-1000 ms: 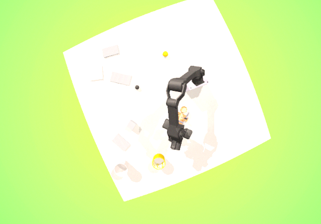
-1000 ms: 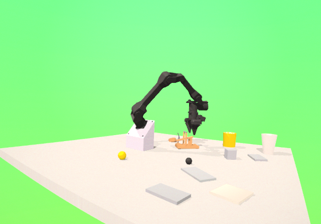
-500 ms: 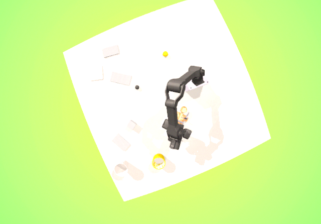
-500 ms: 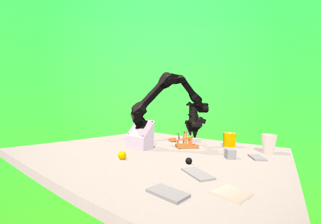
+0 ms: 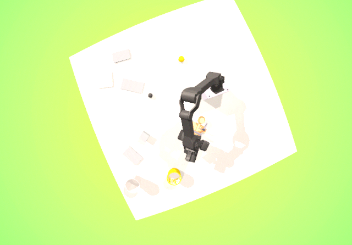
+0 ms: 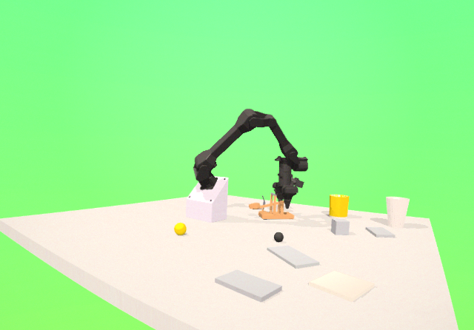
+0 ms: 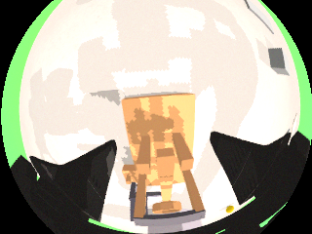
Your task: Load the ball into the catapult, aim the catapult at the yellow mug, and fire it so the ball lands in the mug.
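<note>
The orange catapult [image 5: 199,128] [image 6: 276,216] [image 7: 136,112] stands on the table in front of the arm's base. Its throwing cup [image 5: 201,120] [image 6: 254,206] [image 7: 167,208] is at the end toward the arm's base, with no ball visible in it. My gripper [image 6: 284,203] [image 7: 164,136] is open and empty, pointing down just above the catapult, one finger to each side of it in the wrist view. The yellow mug [image 5: 174,171] [image 6: 339,206] stands upright beyond the catapult. A yellow ball [image 5: 181,59] [image 6: 180,229] [image 7: 230,209] and a black ball [image 5: 150,95] [image 6: 278,237] lie on the table.
A grey cube [image 5: 144,136] [image 6: 340,227] [image 7: 276,58] and a pale cup [image 5: 132,184] [image 6: 396,211] stand on the mug's side of the table. Several flat slabs lie about, one [image 5: 132,85] [image 6: 292,256] near the black ball. The arm's pale base [image 6: 207,206] is behind the catapult.
</note>
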{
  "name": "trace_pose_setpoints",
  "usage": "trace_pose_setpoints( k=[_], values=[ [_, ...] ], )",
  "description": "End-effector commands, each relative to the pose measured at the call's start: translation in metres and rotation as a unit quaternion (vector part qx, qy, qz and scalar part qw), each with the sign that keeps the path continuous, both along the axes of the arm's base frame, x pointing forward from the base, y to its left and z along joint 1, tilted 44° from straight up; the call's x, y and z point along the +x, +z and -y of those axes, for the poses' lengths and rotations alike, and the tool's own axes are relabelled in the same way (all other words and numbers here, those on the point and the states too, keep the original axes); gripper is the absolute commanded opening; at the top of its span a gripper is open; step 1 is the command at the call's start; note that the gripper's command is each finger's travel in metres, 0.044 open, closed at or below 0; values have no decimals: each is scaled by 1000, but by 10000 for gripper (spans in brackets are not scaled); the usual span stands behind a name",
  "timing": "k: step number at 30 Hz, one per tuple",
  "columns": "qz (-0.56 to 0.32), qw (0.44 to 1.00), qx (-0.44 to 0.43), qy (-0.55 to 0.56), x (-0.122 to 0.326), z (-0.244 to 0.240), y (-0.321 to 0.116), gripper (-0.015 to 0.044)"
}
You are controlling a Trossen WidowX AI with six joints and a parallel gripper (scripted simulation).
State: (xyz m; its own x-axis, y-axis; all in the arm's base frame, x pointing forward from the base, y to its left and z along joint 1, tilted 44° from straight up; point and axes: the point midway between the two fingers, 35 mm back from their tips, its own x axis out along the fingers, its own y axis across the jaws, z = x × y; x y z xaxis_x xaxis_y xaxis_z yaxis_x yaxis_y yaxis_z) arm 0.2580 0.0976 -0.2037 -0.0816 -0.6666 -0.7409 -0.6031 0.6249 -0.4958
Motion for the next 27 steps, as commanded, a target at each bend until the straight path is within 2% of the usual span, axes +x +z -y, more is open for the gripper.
trace_pose_setpoints(
  k=[1,18,27],
  values=[
    [-9,1000,-8,1,-6,10,-8,440],
    [-9,1000,-8,1,-7,14,-11,440],
    [-5,1000,-4,-1,-5,12,-10,204]
  ],
)
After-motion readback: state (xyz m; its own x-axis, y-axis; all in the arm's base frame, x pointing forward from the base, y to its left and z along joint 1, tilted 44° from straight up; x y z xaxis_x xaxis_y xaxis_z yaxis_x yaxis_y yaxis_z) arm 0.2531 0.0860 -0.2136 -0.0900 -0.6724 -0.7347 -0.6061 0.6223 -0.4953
